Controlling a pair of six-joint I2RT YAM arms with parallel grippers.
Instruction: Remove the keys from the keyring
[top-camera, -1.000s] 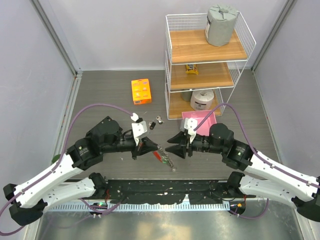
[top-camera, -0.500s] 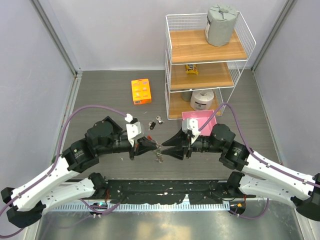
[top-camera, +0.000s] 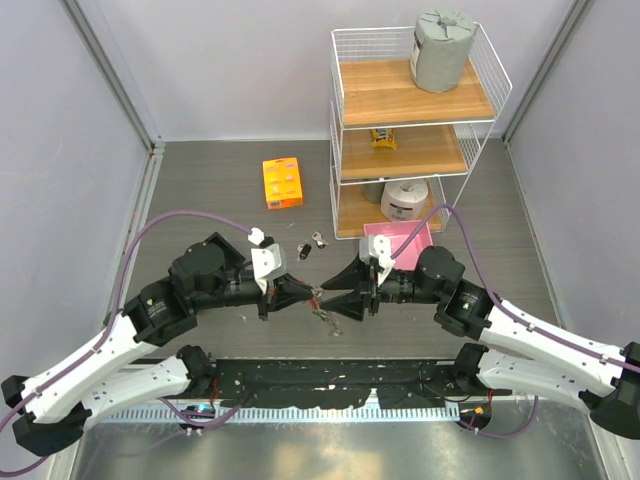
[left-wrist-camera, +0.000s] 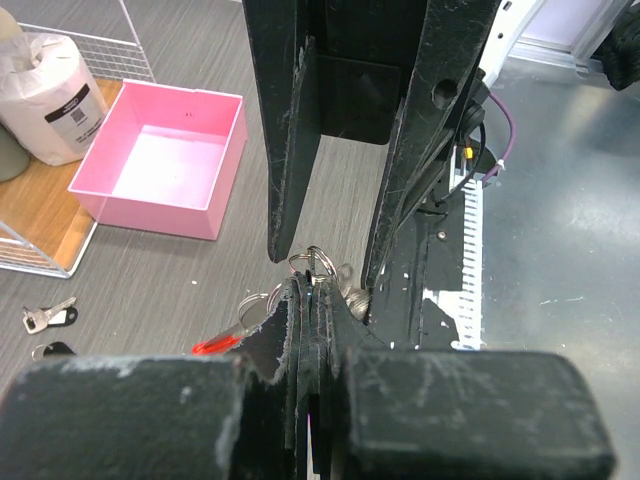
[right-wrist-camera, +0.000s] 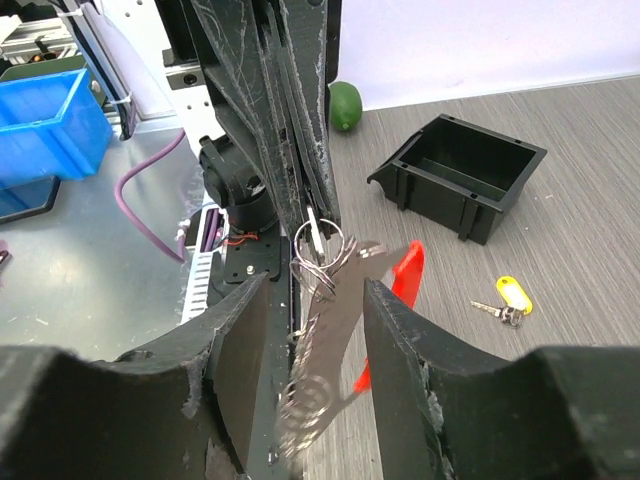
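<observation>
- Both my hands meet tip to tip above the worktop, close to the middle of its near edge.
- My left hand is clamped tight on the keyring, and the ring's thin silvery loops poke out just past my fingertips.
- My right hand stands partly open, with one finger on each side of the ring.
- Several keys hang blurred in that gap, and I cannot tell whether either finger touches them.
- One red strap fob dangles from the ring, just beside the hanging keys.
- Two loose keys lie on the worktop just behind my hands, toward its middle and apart from the ring.
- One pink box sits farther back on the right, at the foot of the wire shelf.
- One orange box lies toward the far edge, left of that shelf.
</observation>
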